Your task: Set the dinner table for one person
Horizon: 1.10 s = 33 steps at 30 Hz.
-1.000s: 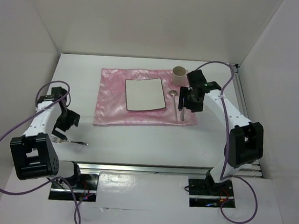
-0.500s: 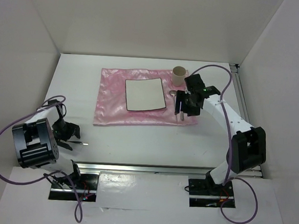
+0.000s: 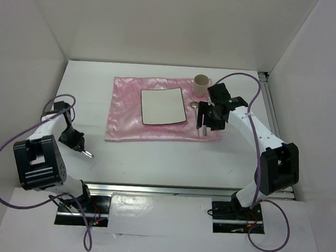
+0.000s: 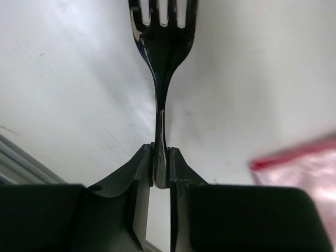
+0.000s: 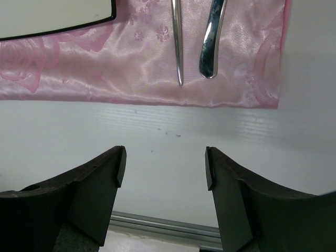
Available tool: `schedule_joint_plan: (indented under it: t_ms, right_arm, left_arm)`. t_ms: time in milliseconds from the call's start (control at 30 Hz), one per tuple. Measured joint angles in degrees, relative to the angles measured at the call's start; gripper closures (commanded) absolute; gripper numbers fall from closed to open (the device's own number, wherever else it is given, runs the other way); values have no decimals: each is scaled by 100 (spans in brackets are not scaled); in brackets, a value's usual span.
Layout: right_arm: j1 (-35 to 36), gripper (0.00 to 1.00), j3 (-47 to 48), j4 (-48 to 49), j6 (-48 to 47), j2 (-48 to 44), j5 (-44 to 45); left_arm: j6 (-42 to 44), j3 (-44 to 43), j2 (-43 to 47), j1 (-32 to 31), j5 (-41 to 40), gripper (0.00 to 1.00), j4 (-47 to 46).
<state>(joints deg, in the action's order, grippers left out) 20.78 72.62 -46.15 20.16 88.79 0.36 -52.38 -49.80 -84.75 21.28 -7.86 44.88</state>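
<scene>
Pinching the fork (image 4: 161,58) by its handle, the left gripper (image 4: 160,168) is holding it over the dinner table (image 3: 154,157), left of the pink cloth (image 3: 122,114). The right gripper (image 5: 164,168) is hovering, jaws wide and empty, near two utensils (image 5: 210,47) lying on the cloth. Plate (image 3: 162,105) and cup (image 3: 201,82) are sitting placed; seemingly only the fork is waiting.

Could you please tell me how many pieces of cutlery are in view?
3: a fork in the left jaws; a spoon and another utensil on the pink cloth.

Open dinner table (image 3: 154,159) strip between pink cloth (image 3: 123,111), near rail (image 3: 163,190); cup (image 3: 201,84) blocks cloth's far-right corner.
</scene>
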Motion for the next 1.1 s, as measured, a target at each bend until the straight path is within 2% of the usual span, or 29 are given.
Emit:
schedule_joint_plan:
  t_ms: [167, 267, 400, 500, 667, 733, 867, 933, 967, 1000, 1100]
  right_arm:
    - [0, 27, 0, -2, 4, 0, -4]
    - [-2, 27, 2, -4, 26, 0, 2]
    - [-2, 27, 2, -15, 105, 0, 4]
    - [-4, 27, 2, -26, 155, 0, 26]
    - [-35, 27, 0, -57, 223, 0, 74]
    - [-52, 27, 0, -61, 256, 0, 94]
    - [-79, 24, 0, -72, 295, 0, 118]
    - [-79, 24, 0, -81, 299, 0, 140]
    - [-79, 24, 2, -94, 302, 2, 149]
    - [-79, 24, 2, -103, 304, 7, 160]
    - [-79, 23, 2, -109, 323, 20, 181]
  left_arm:
    - [756, -896, 588, -1008, -186, 100, -175]
    - [1250, -1764, 393, -1762, 76, 100, -304]
    - [1635, -3202, -831, -2601, 120, 100, -304]
    - [1827, -4107, -1971, -2997, 140, 100, -155]
    - [2096, -5939, -3934, -3244, -11, 100, 525]
    - [2122, -6310, -4409, -3300, -107, 100, 688]
    - [2218, -6413, -4778, -3342, -192, 72, 1001]
    - [2249, -6430, -4824, -3355, -212, 72, 1095]
    - [2262, -6443, -4824, -3364, -225, 67, 1123]
    - [2295, -6470, -4824, -3379, -240, 53, 1154]
    - [2411, -6509, -4824, -3407, -295, 29, 1193]
